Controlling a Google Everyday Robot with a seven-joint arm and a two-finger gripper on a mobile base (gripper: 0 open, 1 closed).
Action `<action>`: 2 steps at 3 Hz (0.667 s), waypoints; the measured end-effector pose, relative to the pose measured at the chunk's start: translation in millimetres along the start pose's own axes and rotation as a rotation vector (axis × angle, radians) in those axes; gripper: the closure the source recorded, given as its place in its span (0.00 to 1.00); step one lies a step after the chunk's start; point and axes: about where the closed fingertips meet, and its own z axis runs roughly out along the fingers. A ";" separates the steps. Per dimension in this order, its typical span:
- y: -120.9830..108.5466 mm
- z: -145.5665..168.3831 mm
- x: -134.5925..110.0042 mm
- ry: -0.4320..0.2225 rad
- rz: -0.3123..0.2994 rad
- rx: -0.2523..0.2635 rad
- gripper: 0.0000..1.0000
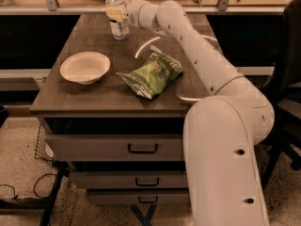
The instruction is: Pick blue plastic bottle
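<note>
The blue plastic bottle point(117, 18) is a small clear bottle with a white cap and a pale label. It stands tipped slightly left at the far edge of the wooden table point(108, 91). My gripper point(115, 14) reaches in from the right at label height. Its yellowish fingers point(113, 13) are closed around the bottle's middle. The bottle's base still rests on the table top. My white arm point(197, 46) stretches from the lower right across the table's right side.
A cream bowl point(85, 67) sits at the table's left. A green chip bag point(153, 73) lies in the middle, just under my arm. Drawers point(141, 147) are below the table top. A counter runs behind the table, and a dark chair point(287, 79) stands at the right.
</note>
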 end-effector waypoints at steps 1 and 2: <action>2.3 2.2 0.7 0.001 0.001 -0.004 1.00; 2.3 2.2 0.7 0.001 0.001 -0.004 1.00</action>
